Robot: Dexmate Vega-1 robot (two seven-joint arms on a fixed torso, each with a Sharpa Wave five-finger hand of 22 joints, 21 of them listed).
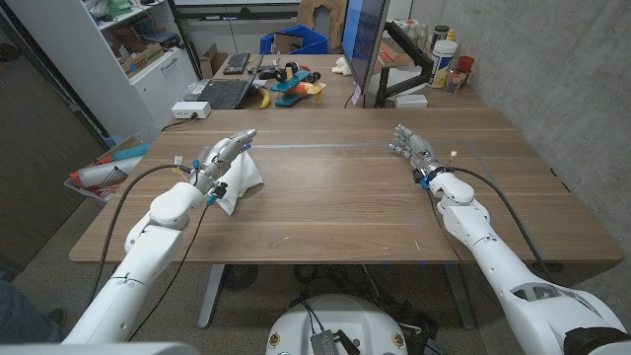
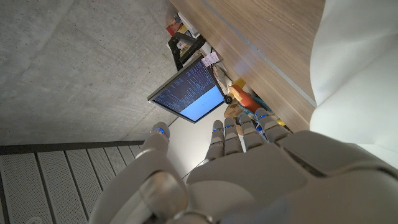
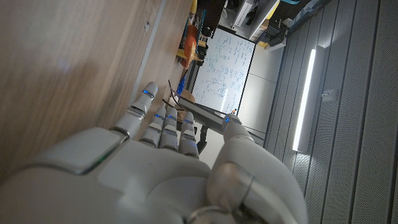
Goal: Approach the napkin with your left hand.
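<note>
A white napkin (image 1: 240, 182) lies crumpled on the left side of the wooden table (image 1: 335, 197). My left hand (image 1: 223, 155) stretches out beside and partly over its far left edge, fingers straight and apart, holding nothing. In the left wrist view the same napkin (image 2: 354, 68) rises right beside my left hand (image 2: 249, 168); whether they touch I cannot tell. My right hand (image 1: 412, 146) hovers at the table's right side, fingers extended and empty, far from the napkin. Its palm (image 3: 155, 162) appears in the right wrist view, fingers straight.
At the table's far edge sit a laptop (image 1: 217, 94), colourful toys (image 1: 291, 87) and a monitor (image 1: 365, 44) on an arm. Bottles (image 1: 446, 54) stand at the far right. A shelf (image 1: 128, 49) stands to the left, with a bin (image 1: 99, 176) below.
</note>
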